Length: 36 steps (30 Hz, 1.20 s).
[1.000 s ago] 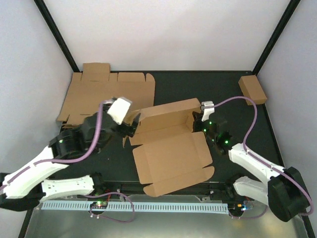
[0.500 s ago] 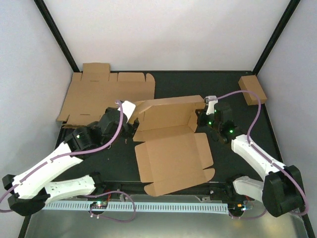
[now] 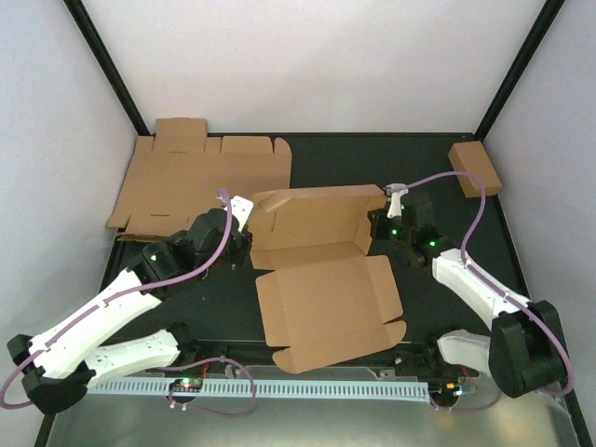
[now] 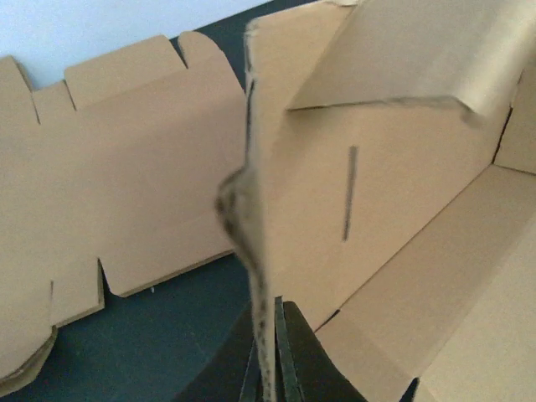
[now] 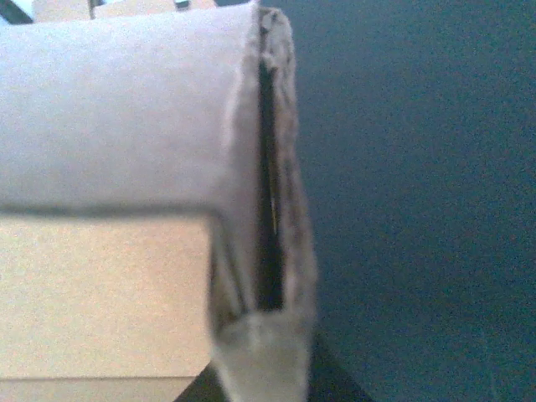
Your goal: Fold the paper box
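Left of centre, an upright side flap is pinched by the left gripper. The paper box is spread open at mid-frame, rear panel raised. Its right end is clamped by the right gripper.

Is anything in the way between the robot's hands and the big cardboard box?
No, nothing visible. The left gripper pinches the paper box at its left flap, the right gripper at its right edge. The flat cardboard sheet and small box lie farther back.
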{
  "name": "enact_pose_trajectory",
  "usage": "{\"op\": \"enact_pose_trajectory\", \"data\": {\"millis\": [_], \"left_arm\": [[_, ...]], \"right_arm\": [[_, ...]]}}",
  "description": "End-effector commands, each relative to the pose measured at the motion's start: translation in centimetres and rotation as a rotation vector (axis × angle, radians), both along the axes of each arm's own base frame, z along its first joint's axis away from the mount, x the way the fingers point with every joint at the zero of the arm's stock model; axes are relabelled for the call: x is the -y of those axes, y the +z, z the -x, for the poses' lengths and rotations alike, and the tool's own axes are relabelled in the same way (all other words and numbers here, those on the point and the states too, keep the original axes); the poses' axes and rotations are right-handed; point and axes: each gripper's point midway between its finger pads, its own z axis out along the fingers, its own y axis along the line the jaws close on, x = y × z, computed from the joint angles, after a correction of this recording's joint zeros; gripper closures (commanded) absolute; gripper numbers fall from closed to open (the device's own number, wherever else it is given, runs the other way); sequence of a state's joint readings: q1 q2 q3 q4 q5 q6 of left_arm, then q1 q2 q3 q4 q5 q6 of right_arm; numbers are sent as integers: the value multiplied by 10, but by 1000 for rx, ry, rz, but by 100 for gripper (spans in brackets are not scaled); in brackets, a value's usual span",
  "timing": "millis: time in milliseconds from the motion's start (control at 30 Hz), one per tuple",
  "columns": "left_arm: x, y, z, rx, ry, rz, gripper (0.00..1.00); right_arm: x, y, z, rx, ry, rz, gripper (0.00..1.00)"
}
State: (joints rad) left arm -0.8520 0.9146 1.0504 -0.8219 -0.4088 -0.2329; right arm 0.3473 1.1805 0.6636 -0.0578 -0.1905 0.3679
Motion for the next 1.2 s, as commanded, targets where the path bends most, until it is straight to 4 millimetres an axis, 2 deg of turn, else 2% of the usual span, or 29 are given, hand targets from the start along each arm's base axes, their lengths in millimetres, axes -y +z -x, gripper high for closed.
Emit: {"op": "enact_pose_trajectory", "data": {"millis": [0, 167, 267, 500, 700, 1000, 1167], "left_arm": [[11, 2, 4, -36, -26, 78, 98], [10, 3, 3, -62, 4, 80, 98], [12, 5, 2, -71, 16, 98, 98], [18, 1, 1, -79, 16, 131, 98], [19, -3, 0, -85, 13, 125, 98], [20, 0, 1, -90, 13, 141, 98], [19, 1, 2, -91, 15, 151, 99]], "right_arm": [[-8, -2, -8, -19, 10, -44, 99], [-14, -22, -13, -61, 30, -46, 99], [-18, -35, -14, -72, 50, -47, 92], [-25, -66, -7, -115, 89, -69, 86], [-26, -74, -4, -92, 102, -83, 77], [-25, -82, -10, -67, 85, -57, 78], [-26, -95, -12, -104, 65, -8, 78]]}}
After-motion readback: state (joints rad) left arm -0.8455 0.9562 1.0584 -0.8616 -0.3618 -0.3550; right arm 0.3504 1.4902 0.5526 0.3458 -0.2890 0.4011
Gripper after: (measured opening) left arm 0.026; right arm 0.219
